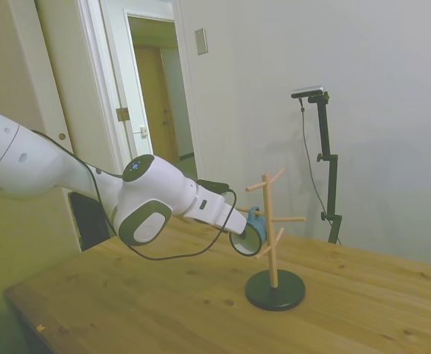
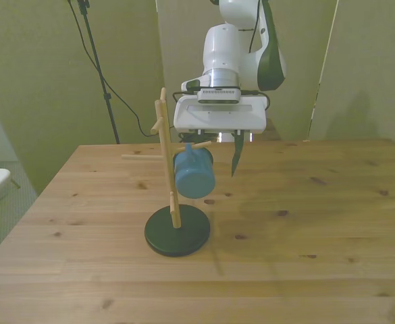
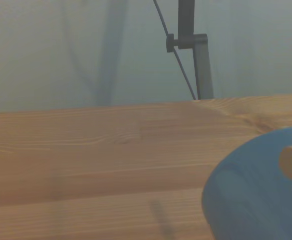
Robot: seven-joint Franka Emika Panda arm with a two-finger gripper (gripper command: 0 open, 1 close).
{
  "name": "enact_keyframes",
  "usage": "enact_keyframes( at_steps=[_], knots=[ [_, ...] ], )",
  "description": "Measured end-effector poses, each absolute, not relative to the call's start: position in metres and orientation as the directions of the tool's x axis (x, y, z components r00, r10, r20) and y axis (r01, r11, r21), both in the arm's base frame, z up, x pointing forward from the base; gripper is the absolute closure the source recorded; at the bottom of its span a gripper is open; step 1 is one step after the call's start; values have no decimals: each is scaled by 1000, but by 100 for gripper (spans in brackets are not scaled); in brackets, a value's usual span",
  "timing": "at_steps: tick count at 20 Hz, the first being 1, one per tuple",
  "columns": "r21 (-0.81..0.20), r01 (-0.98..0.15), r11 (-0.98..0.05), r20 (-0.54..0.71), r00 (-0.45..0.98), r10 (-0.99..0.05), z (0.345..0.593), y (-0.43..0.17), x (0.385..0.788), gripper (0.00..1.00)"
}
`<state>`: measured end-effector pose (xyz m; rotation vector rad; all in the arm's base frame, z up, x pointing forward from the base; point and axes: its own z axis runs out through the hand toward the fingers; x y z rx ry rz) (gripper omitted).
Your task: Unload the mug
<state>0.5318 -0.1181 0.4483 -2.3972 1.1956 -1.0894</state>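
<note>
The light blue-teal enamel-look mug (image 2: 194, 174) has a smooth, softly glossy skin. It hangs on a pale, matt peg tree of bare wooden dowels (image 2: 166, 155) with a matt black round base (image 2: 177, 231). The knotty planked wooden counter (image 2: 305, 223) looks satin-smooth. The white arm's shell (image 1: 152, 203) is glossy plastic.

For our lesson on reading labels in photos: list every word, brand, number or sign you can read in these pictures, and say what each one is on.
None can be read.
The mug, the wooden peg tree, the table and the gripper show no print.
The small plate on the wall by the doorway looks blank, or too small to read.
</note>
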Motion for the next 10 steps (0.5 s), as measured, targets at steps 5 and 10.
enact_keyframes(
  at_steps=[5, 10],
  knots=[
    [-511, -580, -634, 513, 386, -767, 448, -118, 532, 100],
    [-513, -579, -634, 512, 387, -767, 448, -117, 532, 100]
  ],
)
